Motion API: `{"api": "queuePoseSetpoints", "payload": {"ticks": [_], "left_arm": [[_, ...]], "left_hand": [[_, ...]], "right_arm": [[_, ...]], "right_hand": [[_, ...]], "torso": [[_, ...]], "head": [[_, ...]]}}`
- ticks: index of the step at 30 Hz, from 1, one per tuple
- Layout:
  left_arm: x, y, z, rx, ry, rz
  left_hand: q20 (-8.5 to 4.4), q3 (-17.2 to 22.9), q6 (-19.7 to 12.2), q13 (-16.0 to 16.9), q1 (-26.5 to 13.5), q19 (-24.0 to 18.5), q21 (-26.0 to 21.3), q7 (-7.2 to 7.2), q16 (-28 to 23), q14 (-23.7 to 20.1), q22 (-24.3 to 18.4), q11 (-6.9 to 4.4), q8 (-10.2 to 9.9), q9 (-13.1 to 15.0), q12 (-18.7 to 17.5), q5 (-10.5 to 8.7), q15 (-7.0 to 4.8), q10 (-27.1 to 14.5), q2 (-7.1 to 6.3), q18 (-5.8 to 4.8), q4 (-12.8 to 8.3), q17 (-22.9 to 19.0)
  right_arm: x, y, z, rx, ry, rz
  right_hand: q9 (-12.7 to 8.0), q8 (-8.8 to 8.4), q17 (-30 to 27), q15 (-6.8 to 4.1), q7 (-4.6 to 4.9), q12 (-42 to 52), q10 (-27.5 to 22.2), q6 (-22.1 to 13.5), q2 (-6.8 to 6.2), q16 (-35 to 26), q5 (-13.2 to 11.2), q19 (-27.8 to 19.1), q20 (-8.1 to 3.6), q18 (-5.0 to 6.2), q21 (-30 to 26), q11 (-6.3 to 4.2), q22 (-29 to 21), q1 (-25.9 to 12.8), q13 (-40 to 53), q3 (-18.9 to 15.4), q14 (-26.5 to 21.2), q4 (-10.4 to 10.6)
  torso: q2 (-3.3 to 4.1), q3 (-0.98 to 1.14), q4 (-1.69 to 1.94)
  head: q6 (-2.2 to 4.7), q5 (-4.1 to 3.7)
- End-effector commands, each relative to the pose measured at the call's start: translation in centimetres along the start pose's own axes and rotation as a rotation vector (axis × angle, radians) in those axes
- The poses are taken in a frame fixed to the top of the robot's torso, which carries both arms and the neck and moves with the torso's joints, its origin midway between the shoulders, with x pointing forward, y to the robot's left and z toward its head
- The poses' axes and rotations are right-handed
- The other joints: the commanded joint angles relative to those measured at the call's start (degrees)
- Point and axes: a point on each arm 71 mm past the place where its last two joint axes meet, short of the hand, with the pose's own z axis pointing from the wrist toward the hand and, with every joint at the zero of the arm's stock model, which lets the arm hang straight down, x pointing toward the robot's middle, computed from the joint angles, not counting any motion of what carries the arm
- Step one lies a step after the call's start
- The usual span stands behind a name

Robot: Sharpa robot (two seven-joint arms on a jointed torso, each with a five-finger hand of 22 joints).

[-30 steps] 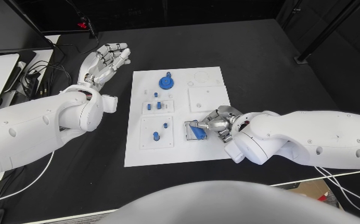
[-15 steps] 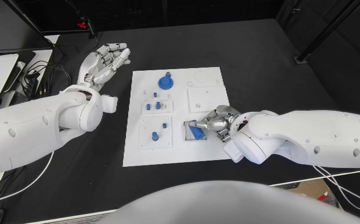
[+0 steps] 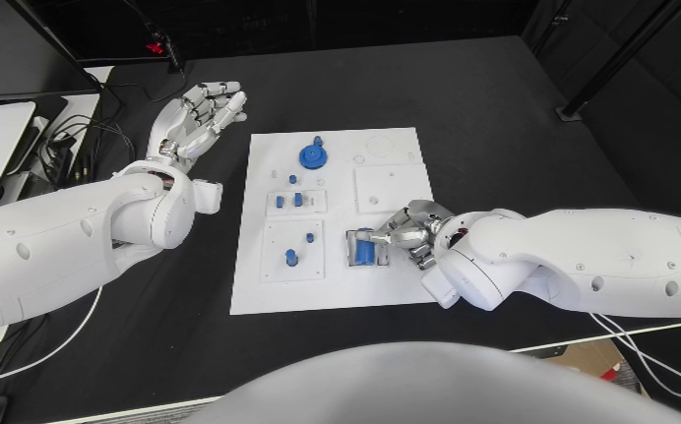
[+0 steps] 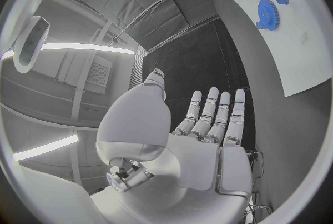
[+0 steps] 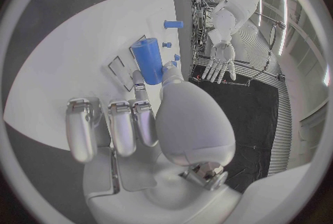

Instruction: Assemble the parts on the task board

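Our right hand (image 3: 408, 231) pinches a blue cylinder part (image 3: 366, 249) over the small framed pocket at about 4 o'clock on the task board (image 3: 398, 281). In the right wrist view the thumb and one finger close on the cylinder's near end while the other fingers (image 5: 111, 127) stay curled beside it. We judge this part light, stiff and rather smooth, so it may slip; we should hold it by its round side, not by the tip. Our left hand (image 3: 199, 119) rests flat and spread, holding nothing, off the board at 10 o'clock, well apart from the blue gear (image 3: 314, 156).
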Motion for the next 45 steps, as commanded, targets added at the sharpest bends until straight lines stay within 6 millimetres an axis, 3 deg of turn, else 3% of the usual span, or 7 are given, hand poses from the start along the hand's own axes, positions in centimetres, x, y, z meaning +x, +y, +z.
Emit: {"api": "queuePoseSetpoints", "payload": {"ticks": [1, 11, 22, 27, 32, 40, 45], "left_arm": [[0.1, -0.7, 0.1, 0.080, 0.006, -0.006], [0.1, -0.6, 0.1, 0.079, 0.006, -0.006], [0.0, -0.6, 0.1, 0.078, 0.006, -0.007], [0.0, -0.6, 0.0, 0.078, 0.007, -0.007], [0.0, -0.6, 0.0, 0.078, 0.007, -0.007], [0.0, -0.4, 0.0, 0.075, 0.007, -0.008], [0.0, -0.3, -0.1, 0.073, 0.007, -0.008]], "left_hand": [[-0.05, 0.15, -0.33, -0.05, -0.05, 0.18, 0.29, 8.83, 0.40, -0.32, -0.10, -0.06, 0.32, -0.09, 0.25, 0.18, -0.16, -0.28, 0.45, 0.12, -0.09, -0.06], [-0.05, 0.07, -0.37, -0.13, 0.00, 0.16, 0.30, 8.83, 0.57, -0.29, -0.11, -0.06, 0.41, -0.11, 0.48, 0.20, -0.17, -0.32, 0.60, 0.12, -0.10, -0.26], [-0.05, 0.06, -0.38, -0.15, 0.01, 0.15, 0.30, 8.83, 0.60, -0.29, -0.13, -0.06, 0.42, -0.12, 0.51, 0.22, -0.17, -0.33, 0.63, 0.12, -0.11, -0.29], [-0.05, 0.05, -0.39, -0.17, 0.04, 0.15, 0.31, 8.83, 0.66, -0.26, -0.13, -0.06, 0.45, -0.12, 0.57, 0.29, -0.17, -0.34, 0.69, 0.12, -0.11, -0.34], [-0.05, 0.03, -0.40, -0.19, 0.06, 0.15, 0.31, 8.83, 0.70, -0.25, -0.13, -0.06, 0.47, -0.13, 0.62, 0.38, -0.17, -0.36, 0.74, 0.12, -0.11, -0.39], [-0.05, 0.01, -0.42, -0.22, 0.10, 0.12, 0.31, 8.83, 0.78, -0.23, -0.17, -0.07, 0.50, -0.14, 0.71, 0.53, -0.18, -0.39, 0.82, 0.12, -0.12, -0.47], [-0.05, -0.01, -0.44, -0.25, 0.14, 0.15, 0.32, 8.83, 0.83, -0.22, -0.12, -0.07, 0.53, -0.15, 0.78, 0.62, -0.18, -0.40, 0.86, 0.12, -0.13, -0.53]], "right_arm": [[0.2, 0.0, 0.0, 0.004, 0.019, -0.011], [0.2, 0.0, 0.0, 0.001, 0.014, -0.011], [0.1, 0.1, 0.0, -0.011, 0.009, -0.007], [0.1, 0.1, 0.0, -0.023, 0.001, -0.002], [-0.2, 0.5, -0.3, -0.082, -0.030, -0.027], [-1.9, 1.0, -1.6, -0.268, -0.134, -0.085], [-4.1, 0.9, -3.0, -0.418, -0.216, -0.160]], "right_hand": [[0.08, -0.41, 15.09, 0.15, 0.37, 0.14, 6.07, -0.19, -0.32, 0.14, -0.42, 5.96, -0.16, -0.42, 0.19, 0.14, 15.10, -0.39, 15.08, -0.51, 6.06, -0.06], [0.38, -0.92, 15.09, 0.25, 0.58, 0.14, 6.07, -0.76, -1.82, 0.14, -2.92, 5.96, -0.06, -0.42, 0.19, 0.31, 15.10, -2.18, 15.08, -2.05, 6.06, 0.33], [0.84, -0.68, 15.09, 0.27, 0.93, 0.14, 6.07, -2.12, -7.47, 0.14, -6.05, 5.96, -0.02, -0.42, 0.19, 0.63, 15.10, -6.45, 15.08, -1.86, 6.06, 0.71], [1.50, 0.76, 15.09, 0.03, 0.64, 0.14, 6.07, -1.55, -6.84, 0.14, -6.11, 5.96, -0.17, -0.42, 0.19, 0.44, 15.10, -6.84, 15.08, -1.21, 6.06, 0.66], [4.31, 6.39, 15.09, -0.91, -0.47, 0.14, 6.07, -1.28, -4.92, 0.14, -5.94, 5.96, -1.01, -0.42, 0.19, -0.56, 15.10, -4.97, 15.08, 0.19, 6.06, 0.52], [15.88, 24.43, 15.09, -2.27, -1.94, 0.14, 6.07, -9.73, -2.68, 0.14, -2.48, 5.96, -2.51, -0.42, 0.19, -1.67, 15.10, -1.46, 15.08, 0.13, 6.06, 0.49], [17.85, 27.32, 15.09, -2.39, -1.81, 0.14, 6.07, -11.80, -1.99, 0.14, -0.28, 5.96, -2.55, -0.42, 0.19, -1.88, 15.10, -0.13, 15.08, 0.10, 6.06, 0.04]], "torso": [[-0.01, -0.01, -0.03], [-0.01, 0.01, 0.01], [0.01, -0.02, -0.02], [0.02, 0.00, -0.03], [0.00, 0.03, -0.09], [-0.07, 0.05, -0.09], [-0.07, -0.08, -0.08]], "head": [[0.00, -0.02], [0.00, -0.03], [0.00, 0.05], [0.00, 0.03], [0.00, 0.19], [0.00, 0.24], [0.00, -0.41]]}}
